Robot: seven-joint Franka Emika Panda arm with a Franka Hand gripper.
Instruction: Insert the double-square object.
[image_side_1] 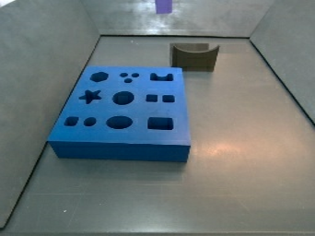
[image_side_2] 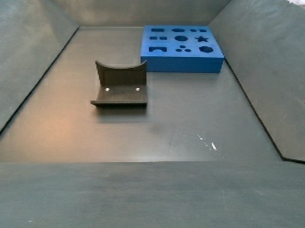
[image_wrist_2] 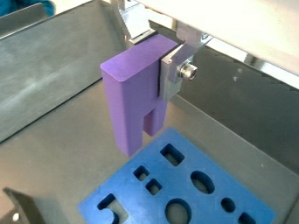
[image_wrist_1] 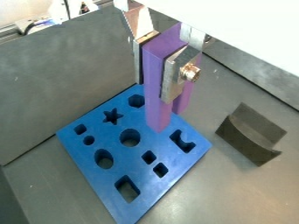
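While the gripper (image_wrist_1: 167, 66) hangs high above the desk (image_side_1: 234, 138), its fingers (image_wrist_2: 172, 66) are clamped on the upper part of the double-square object (image_wrist_2: 133, 92), which hangs upright in the air over the blue board (image_wrist_1: 135, 153), not touching it. In a side view only the peg's lower tip shows at the far edge. The dark olive curved block (image_side_1: 194, 56) sits apart from the board, to its right and farther back.
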